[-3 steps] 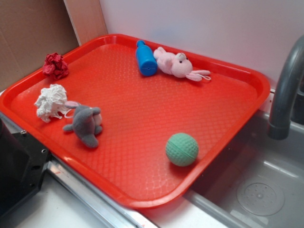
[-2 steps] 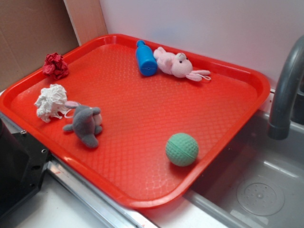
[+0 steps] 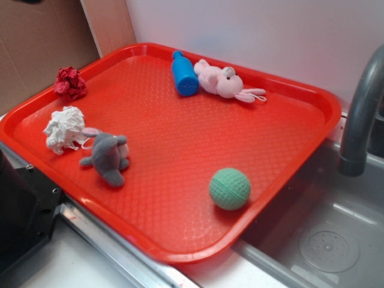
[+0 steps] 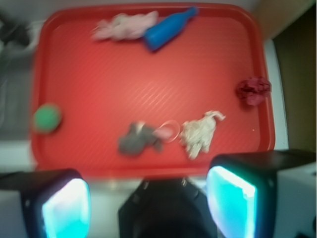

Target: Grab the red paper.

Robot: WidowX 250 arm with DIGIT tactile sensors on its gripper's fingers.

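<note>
Gripper (image 4: 148, 198): seen only in the wrist view, high above the tray's near edge, fingers spread wide, nothing between them.
Green ball (image 3: 230, 188): near the tray's front right rim.
Grey plush (image 3: 108, 156): just beside the white paper wad (image 3: 64, 129).
Red paper (image 3: 70, 83): at the tray's (image 3: 180, 240) left rim, beyond the white wad, apart from it.
Blue bottle (image 3: 184, 74): at the far side, touching the pink plush (image 3: 223, 81).

We note the red paper (image 3: 70, 83), a crumpled crimson wad, resting on the tray's edge, ahead and right of the gripper (image 4: 148, 208), untouched.
</note>
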